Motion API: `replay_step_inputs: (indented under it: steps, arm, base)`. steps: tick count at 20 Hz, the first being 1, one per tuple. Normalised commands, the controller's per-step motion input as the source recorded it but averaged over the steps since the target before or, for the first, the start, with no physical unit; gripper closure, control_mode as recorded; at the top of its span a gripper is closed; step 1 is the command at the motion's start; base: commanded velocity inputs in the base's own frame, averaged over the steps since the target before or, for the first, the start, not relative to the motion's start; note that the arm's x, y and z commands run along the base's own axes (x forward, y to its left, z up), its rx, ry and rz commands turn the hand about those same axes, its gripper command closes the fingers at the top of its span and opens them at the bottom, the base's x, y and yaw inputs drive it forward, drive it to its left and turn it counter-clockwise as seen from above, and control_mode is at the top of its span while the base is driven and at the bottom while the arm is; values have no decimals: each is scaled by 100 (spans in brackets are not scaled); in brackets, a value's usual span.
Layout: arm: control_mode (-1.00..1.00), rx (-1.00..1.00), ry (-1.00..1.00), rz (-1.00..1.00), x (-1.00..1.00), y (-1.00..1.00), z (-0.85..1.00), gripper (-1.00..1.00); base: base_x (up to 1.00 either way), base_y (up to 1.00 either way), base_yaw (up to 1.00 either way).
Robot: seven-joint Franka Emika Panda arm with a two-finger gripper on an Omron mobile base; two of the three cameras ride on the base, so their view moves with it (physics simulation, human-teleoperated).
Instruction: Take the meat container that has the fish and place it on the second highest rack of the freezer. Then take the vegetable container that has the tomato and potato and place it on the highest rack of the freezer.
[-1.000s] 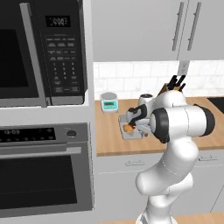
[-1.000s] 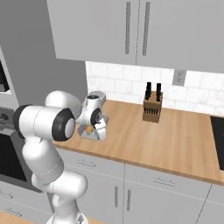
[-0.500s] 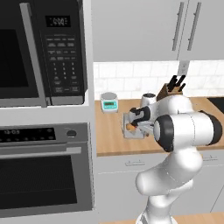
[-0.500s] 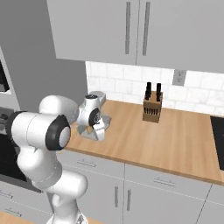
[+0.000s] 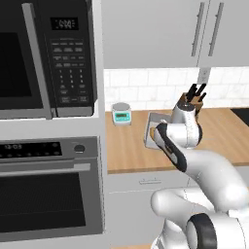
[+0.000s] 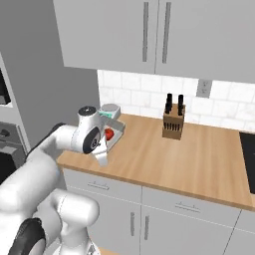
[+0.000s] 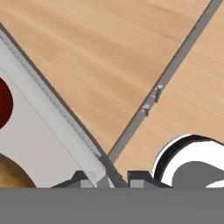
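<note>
One vegetable container (image 7: 39,131), holding tomato (image 6: 108,133) and potato (image 7: 11,171), carried above the counter's (image 6: 199,159) back left part. Gripper (image 7: 114,177) pinches its rim corner. Risk: corner-only hold; tray may tip, spilling contents.

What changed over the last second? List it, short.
The arm's elbow swung down and back toward the base, from high above the counter to low in front of the cameras. The tool stayed at the tray, its fingers on either side of the near rim. Nothing was let go. The tray was lifted and tilted with the tomato in it; the knife block kept its place.
</note>
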Motion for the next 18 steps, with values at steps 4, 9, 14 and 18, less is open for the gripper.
replay_step_inputs:
  steps: [4, 9, 14, 18]
  arm:
    - [-100, 7, -7, -9, -97, 0, 100, 100]
    - [-100, 6, 8, -2, -74, 2, 66, 100]
    - [-100, 1, 16, -2, -85, 0, 5, 100]
    - [100, 0, 0, 0, 0, 0, 0, 100]
  base:
    - [0, 0, 0]
    - [0, 0, 0]
    - [0, 0, 0]
    - [-100, 9, 1]
